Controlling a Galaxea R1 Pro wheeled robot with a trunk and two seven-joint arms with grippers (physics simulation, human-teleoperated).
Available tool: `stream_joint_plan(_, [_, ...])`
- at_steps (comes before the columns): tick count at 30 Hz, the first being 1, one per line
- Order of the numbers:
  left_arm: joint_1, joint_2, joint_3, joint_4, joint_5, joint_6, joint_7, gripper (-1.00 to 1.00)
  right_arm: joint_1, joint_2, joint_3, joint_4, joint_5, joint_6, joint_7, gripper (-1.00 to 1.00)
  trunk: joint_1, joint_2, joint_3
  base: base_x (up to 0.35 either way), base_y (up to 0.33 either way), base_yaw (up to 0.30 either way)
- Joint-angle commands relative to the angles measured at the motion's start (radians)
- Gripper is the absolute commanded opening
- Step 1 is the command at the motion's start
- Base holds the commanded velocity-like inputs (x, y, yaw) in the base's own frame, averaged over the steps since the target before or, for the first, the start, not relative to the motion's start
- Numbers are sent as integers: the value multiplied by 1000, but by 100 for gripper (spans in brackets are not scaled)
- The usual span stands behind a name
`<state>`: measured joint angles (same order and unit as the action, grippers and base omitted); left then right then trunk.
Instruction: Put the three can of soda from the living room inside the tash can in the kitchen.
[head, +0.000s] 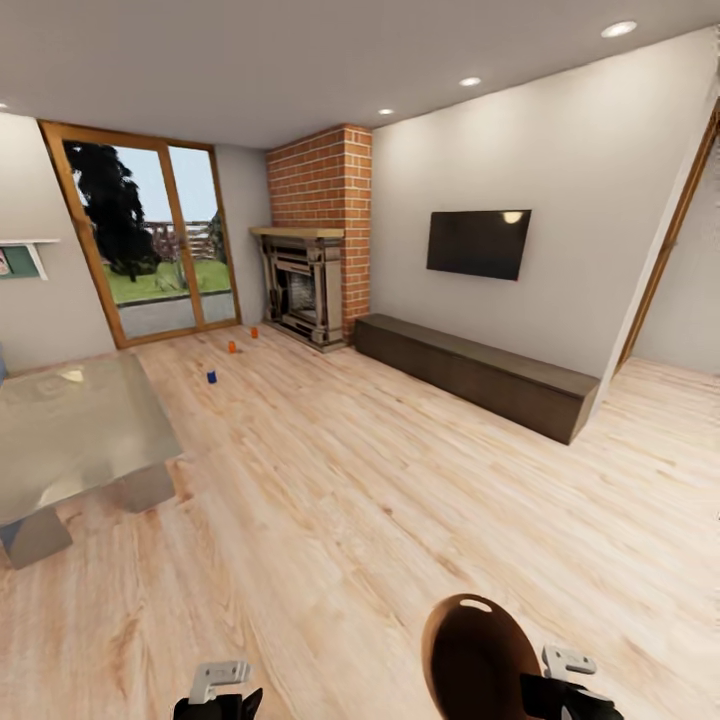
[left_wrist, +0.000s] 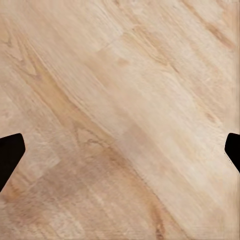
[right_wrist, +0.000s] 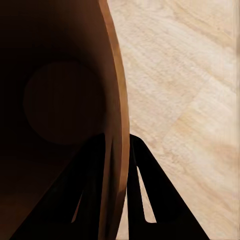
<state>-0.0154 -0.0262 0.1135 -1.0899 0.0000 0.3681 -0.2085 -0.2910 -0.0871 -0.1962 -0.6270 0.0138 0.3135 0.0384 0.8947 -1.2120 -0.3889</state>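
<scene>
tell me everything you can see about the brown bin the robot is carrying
The bin is a round, copper-brown container with a smooth thin wall and a dark inside; a small slot handle is cut near its rim. It is tipped, its open mouth facing the head camera. The right end effector is shut on its rim, one finger inside and one outside the wall. It sits low at the robot's right over the light wood floor. Its flat round bottom shows in the right wrist view, with nothing visible inside.

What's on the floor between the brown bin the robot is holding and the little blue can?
Just bare wood floor, as the head view shows, between the bin and the blue can.
</scene>
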Motion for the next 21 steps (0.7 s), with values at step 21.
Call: stream_joint_plan(21, [0,0,-2,1,0,-2,0,100,0,6,4,-5,-5,-1,7,-100,0,0,-5,324,-41,55])
